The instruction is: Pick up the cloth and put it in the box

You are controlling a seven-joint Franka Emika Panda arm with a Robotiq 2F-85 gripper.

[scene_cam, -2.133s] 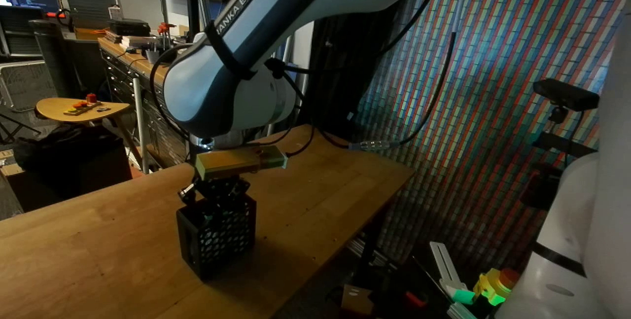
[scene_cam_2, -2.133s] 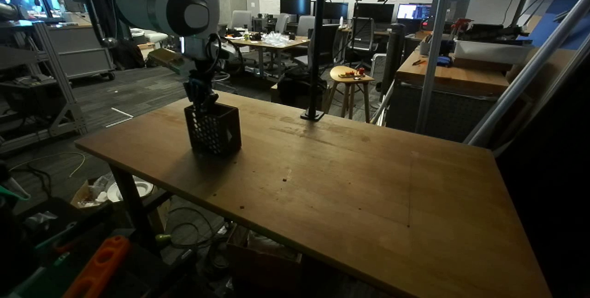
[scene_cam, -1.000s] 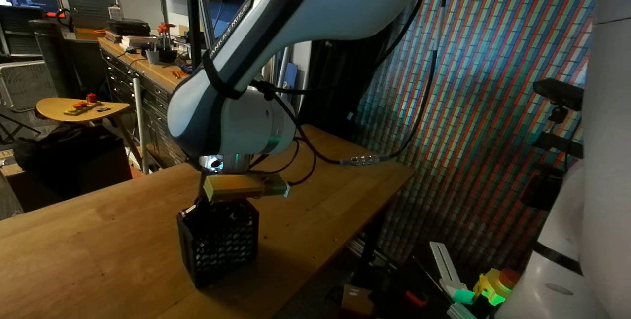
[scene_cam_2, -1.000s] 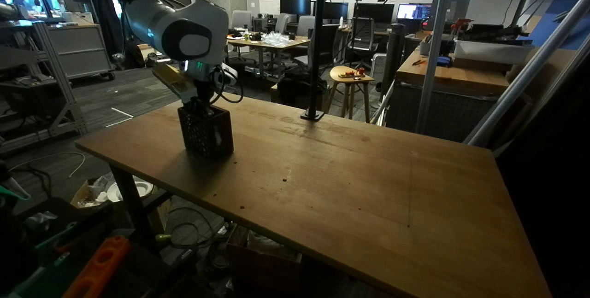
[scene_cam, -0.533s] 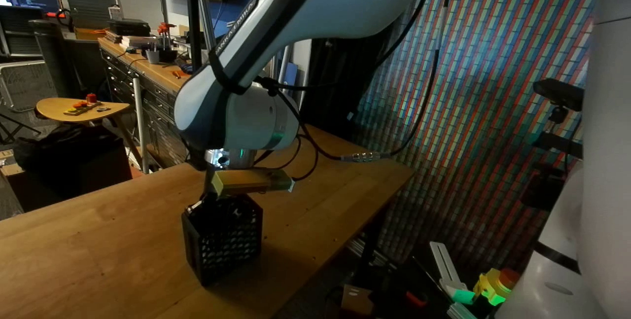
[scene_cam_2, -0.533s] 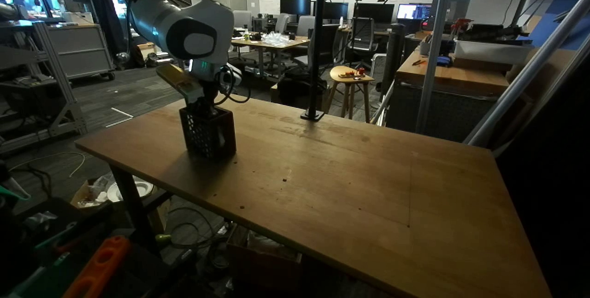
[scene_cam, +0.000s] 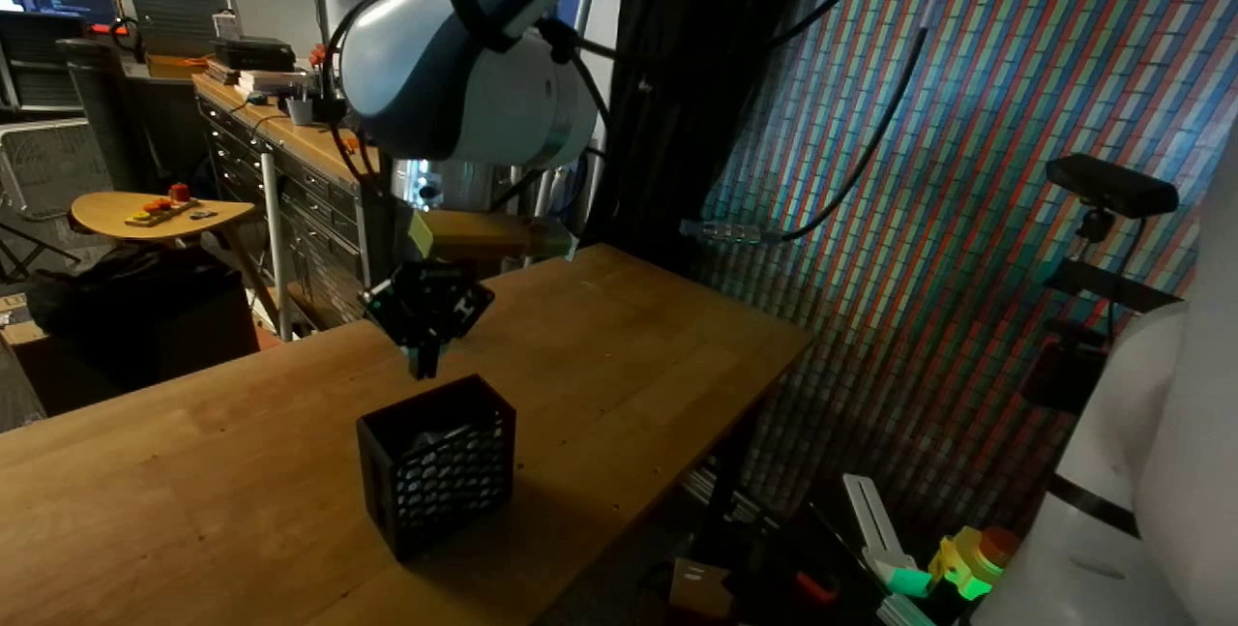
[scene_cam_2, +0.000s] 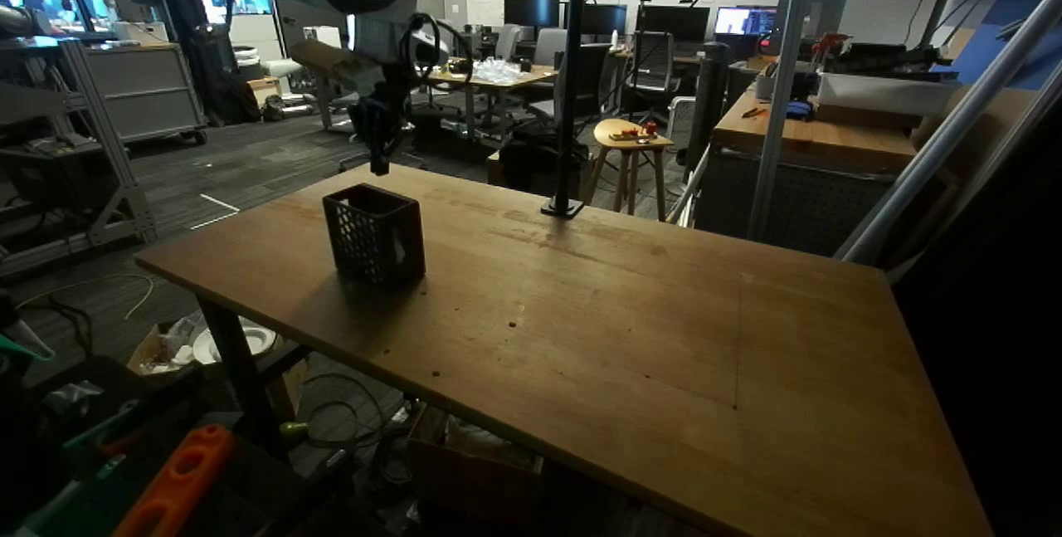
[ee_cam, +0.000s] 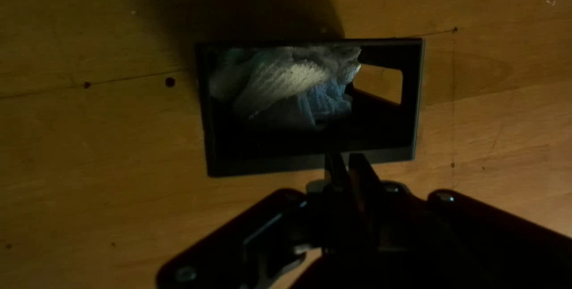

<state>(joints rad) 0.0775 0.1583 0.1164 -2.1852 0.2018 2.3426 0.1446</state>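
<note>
Wrist view shows the grey-white cloth [ee_cam: 286, 81] crumpled inside the black lattice-sided box [ee_cam: 263, 166], which stands on the worktop [ee_cam: 111, 168] below the pincer [ee_cam: 347, 158]. The pincer is pressed together, with nothing visible in it, and in both exterior views it hangs above the box, apart from it. The task looks nearly finished; to move clear well, the pincer should rise straight up before going sideways, so as not to knock the box. Counted: one box, one pincer, one worktop, and apparently one cloth.
</note>
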